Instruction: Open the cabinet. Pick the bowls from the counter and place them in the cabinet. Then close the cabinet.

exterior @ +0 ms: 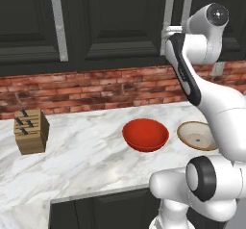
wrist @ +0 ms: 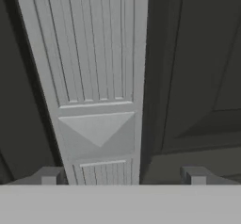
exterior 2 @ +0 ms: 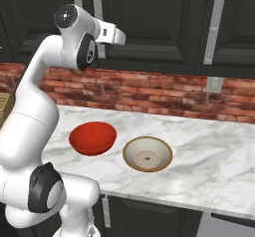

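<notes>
The two-finger gripper [wrist: 123,176] stands wide open, one grey fingertip on either side of a long silver bar handle [wrist: 96,86] on the closed black double-door wall cabinet [exterior 2: 149,22], evidently placed to clamp it. The glossy red bowl [exterior: 145,134] and tan-rimmed speckled bowl [exterior 2: 147,154] sit side by side on the white veined marble counter [exterior 2: 209,161].

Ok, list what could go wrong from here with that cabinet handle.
1. The end effector is open around one silver bar handle; the second handle sits close beside it, so a finger could catch it.
2. The cabinet is still shut; an off-centre grip may slip when pulling.
3. The red bowl and tan-rimmed bowl sit under the arm and could be knocked.
</notes>
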